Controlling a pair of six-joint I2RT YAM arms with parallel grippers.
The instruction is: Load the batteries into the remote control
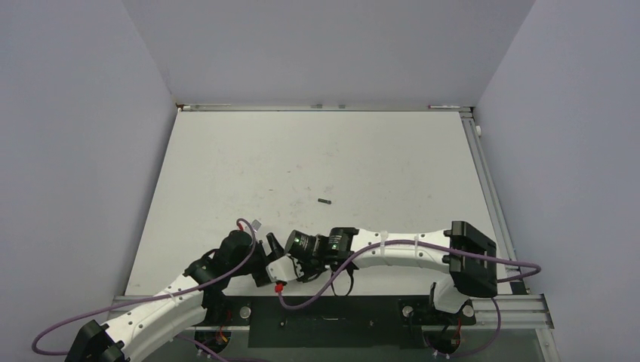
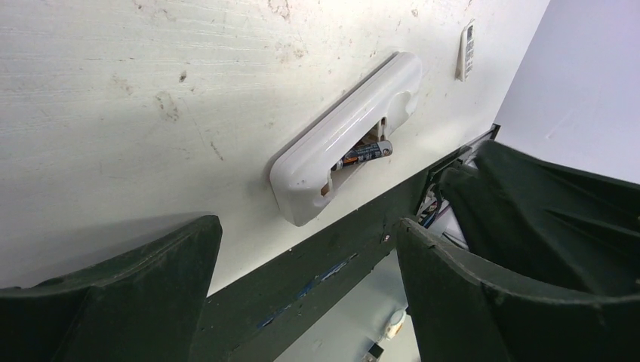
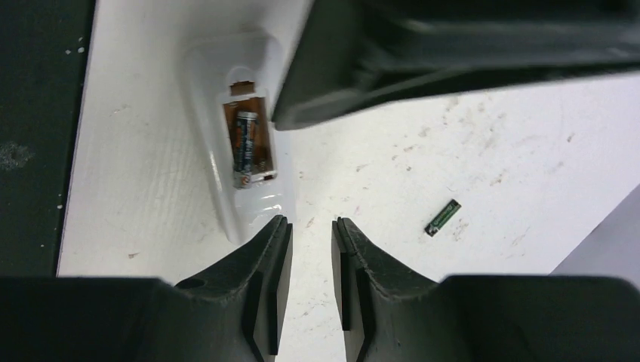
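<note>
The white remote control (image 2: 341, 136) lies back up near the table's front edge, its brownish recess open. One of the batteries (image 3: 244, 145) sits in that recess, also seen as the battery (image 2: 365, 153) in the left wrist view. The other battery (image 3: 442, 217) lies loose on the table, and the top view shows this battery (image 1: 325, 201) farther out. My right gripper (image 3: 310, 222) hovers just beside the remote control (image 3: 226, 196), its jaws a narrow gap apart with nothing between them. My left gripper (image 2: 308, 225) stands wide open and empty, short of the remote.
A small white slotted piece (image 2: 467, 50) lies on the table beyond the remote. The dark front rail (image 2: 324, 264) runs close by the left gripper. Both arms crowd together at the front middle. Grey walls close in the table (image 1: 317, 158) on three sides.
</note>
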